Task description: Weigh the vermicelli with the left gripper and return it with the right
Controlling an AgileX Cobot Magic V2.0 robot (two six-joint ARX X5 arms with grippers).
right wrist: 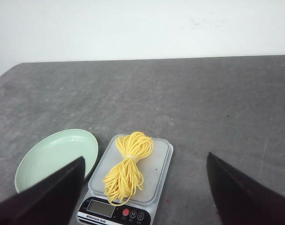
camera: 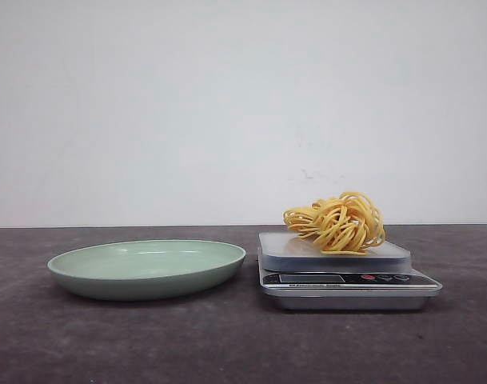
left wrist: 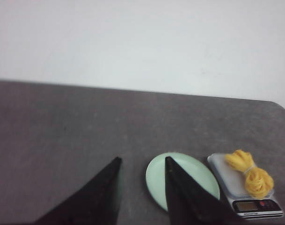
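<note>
The yellow vermicelli [camera: 337, 223] lies as a coiled bundle on the platform of the digital scale [camera: 343, 272]. It also shows in the right wrist view [right wrist: 128, 168] and the left wrist view [left wrist: 250, 174]. The pale green plate [camera: 147, 267] sits empty to the left of the scale. My left gripper [left wrist: 142, 161] is partly open and empty, high above the table, apart from the plate [left wrist: 193, 176]. My right gripper [right wrist: 144, 161] is wide open and empty, above the scale [right wrist: 156, 185] with the vermicelli between its fingers in view. Neither gripper shows in the front view.
The dark grey table [camera: 227, 344] runs back to a white wall [camera: 227, 104]. The scale's display and red button [right wrist: 126, 212] face the robot. The table's far corners are rounded.
</note>
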